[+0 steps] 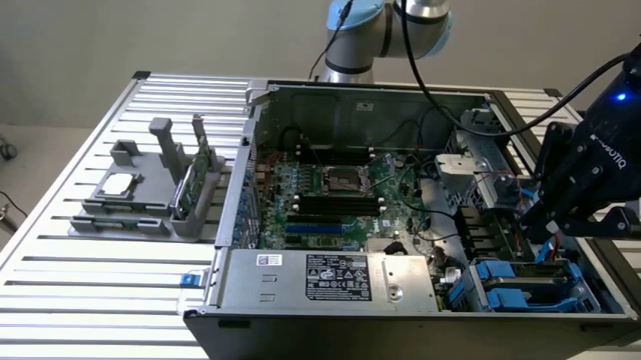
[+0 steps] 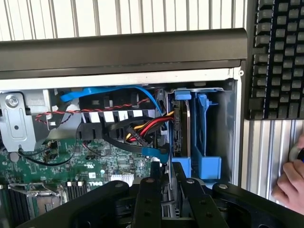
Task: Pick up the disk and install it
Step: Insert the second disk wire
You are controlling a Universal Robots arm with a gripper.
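Note:
The disk (image 2: 182,128) stands on edge in the drive bay at the case's corner, its grey metal side framed by a blue carrier (image 2: 204,128). My gripper (image 2: 168,178) reaches in from behind it, with its black fingers apart above the case, not shut on the disk. In the exterior view, my gripper (image 1: 536,225) hangs over the blue drive bay (image 1: 526,289) at the case's front corner, on the exterior view's right. The fingertips themselves are hidden by the black linkage.
Red, yellow and blue cables (image 2: 142,128) crowd the space beside the bay, over the green motherboard (image 1: 331,195). The power supply (image 1: 331,277) fills the case's front. A grey fixture (image 1: 140,195) stands on the slatted table. A keyboard (image 2: 280,57) and a person's hand (image 2: 289,187) lie outside the case.

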